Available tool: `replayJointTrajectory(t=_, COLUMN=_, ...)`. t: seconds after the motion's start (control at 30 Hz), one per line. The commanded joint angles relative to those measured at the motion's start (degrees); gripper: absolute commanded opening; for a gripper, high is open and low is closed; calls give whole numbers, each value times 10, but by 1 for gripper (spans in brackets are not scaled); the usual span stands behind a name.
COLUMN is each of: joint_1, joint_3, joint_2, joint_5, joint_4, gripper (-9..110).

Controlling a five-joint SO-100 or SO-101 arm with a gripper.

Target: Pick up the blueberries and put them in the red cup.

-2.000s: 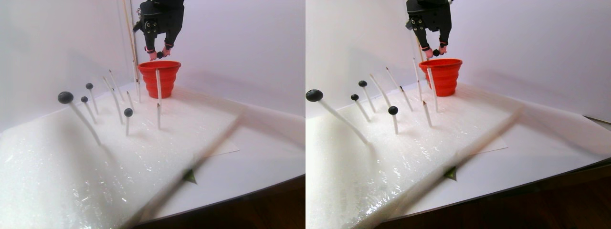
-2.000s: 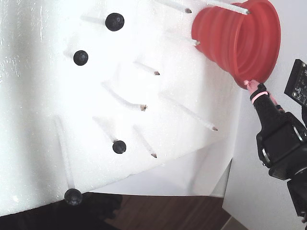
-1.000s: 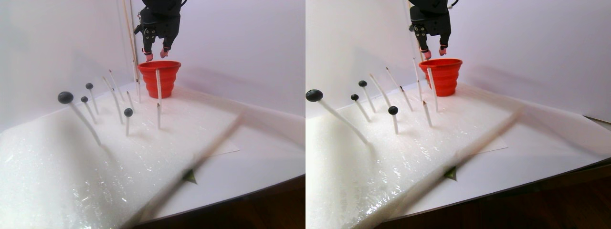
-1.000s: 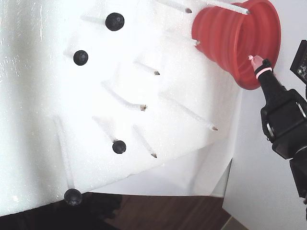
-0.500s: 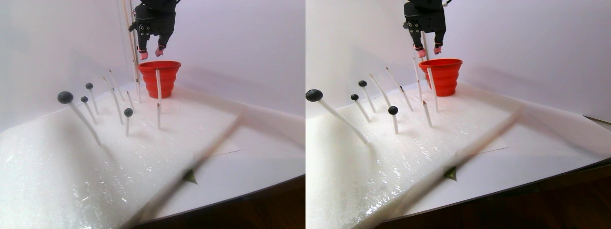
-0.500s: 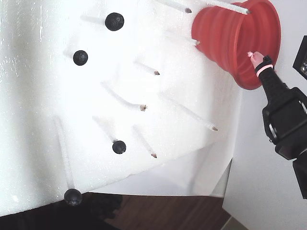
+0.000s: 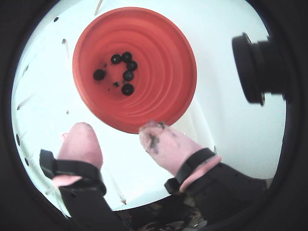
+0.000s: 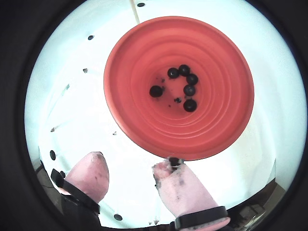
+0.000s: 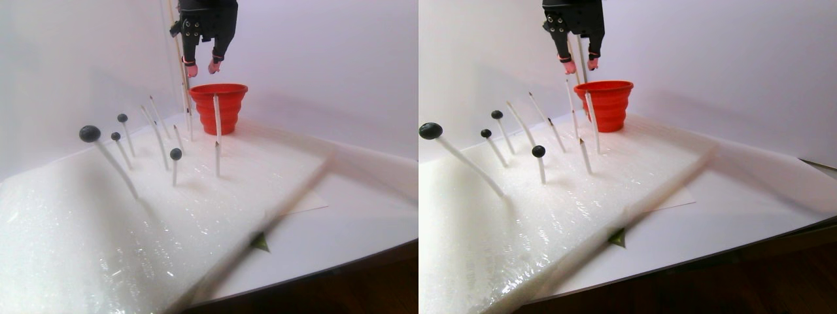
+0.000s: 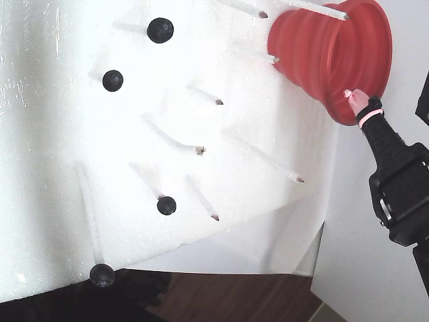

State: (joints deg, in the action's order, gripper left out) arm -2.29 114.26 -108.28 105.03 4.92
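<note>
The gripper (image 7: 118, 132) is hanging above the cup (image 7: 159, 96), its two pink-tipped fingers (image 7: 166, 144) spread apart with nothing between them. In both wrist views the fingertips are sitting just outside the near rim, with white foam showing in the gap. One fingertip (image 8: 180, 185) is carrying dark smudges.

Six berries (image 8: 185, 89) are lying on the cup's floor in both wrist views: five clustered in a loose arc and one (image 8: 155, 91) a little apart from them. A few dark specks are scattered among them.

In the stereo pair view the gripper (image 9: 203, 67) is hovering above and slightly left of the cup (image 9: 219, 108), clear of the rim. The cup is standing upright at the far end of the foam sheet (image 9: 131, 216), near the white back wall. Four more berries are sitting on the tips of white sticks at the left of that view: one large berry (image 9: 89, 133) on a long leaning stick nearest the camera, two small ones (image 9: 122, 118) further back, and one (image 9: 176, 154) on a short upright stick nearer the middle. Several bare sticks (image 9: 217, 114) are rising between these and the cup, one of them just in front of it.

The fixed view is showing the same four berries (image 10: 160, 29) on the foam and a single pink fingertip (image 10: 356, 100) overlapping the cup's rim (image 10: 375, 40).
</note>
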Motion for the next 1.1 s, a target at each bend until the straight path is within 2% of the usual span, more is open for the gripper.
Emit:
replayJointTrajectory(t=0.0, joint_1=11, joint_3=-10, joint_2=-90, joint_5=-7, joint_4=20, gripper=18)
replayJointTrajectory(t=1.07, joint_1=21, joint_3=109, joint_2=-253, joint_5=-18, joint_4=186, gripper=17)
